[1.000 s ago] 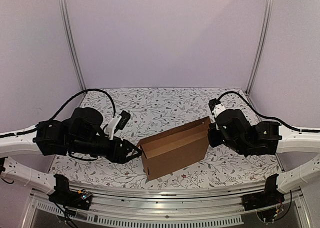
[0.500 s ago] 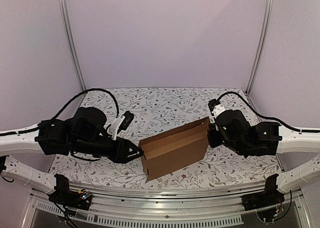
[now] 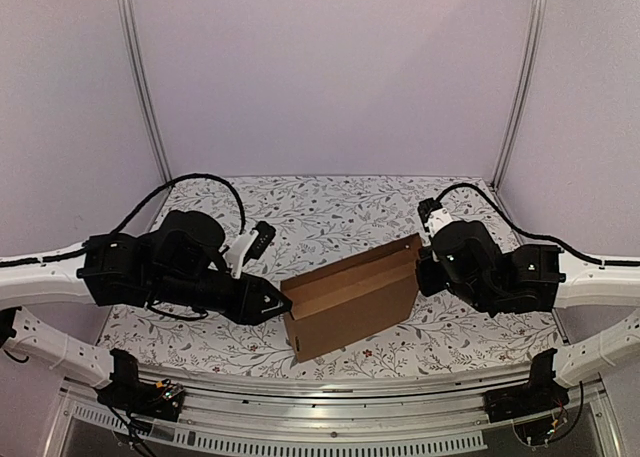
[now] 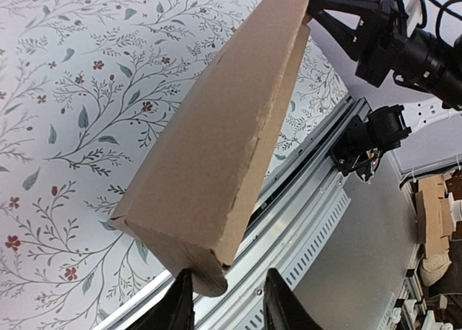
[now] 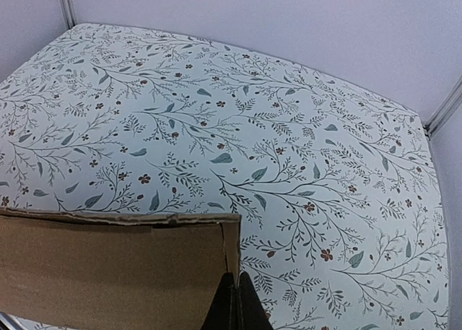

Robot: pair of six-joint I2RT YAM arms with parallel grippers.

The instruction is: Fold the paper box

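The left gripper [image 4: 227, 302] has slid in and narrowed. Its jaws now straddle the near end corner of the paper box [image 3: 350, 302], still apart, with a gap showing on one side. The right gripper [image 5: 232, 305] stays clenched on the opposite top corner, so the half-formed carton hangs tilted between the two sets of jaws. A second grip looks close, and with it the next fold. Just below the left jaws runs the metal rail [image 4: 310, 214]; beyond the right jaws lies only floral tablecloth [image 5: 289, 128].

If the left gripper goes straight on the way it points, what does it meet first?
The near end of the box: its lower corner sits between the parted fingers of the left gripper, so contact looks almost immediate, though depth is hard to judge.
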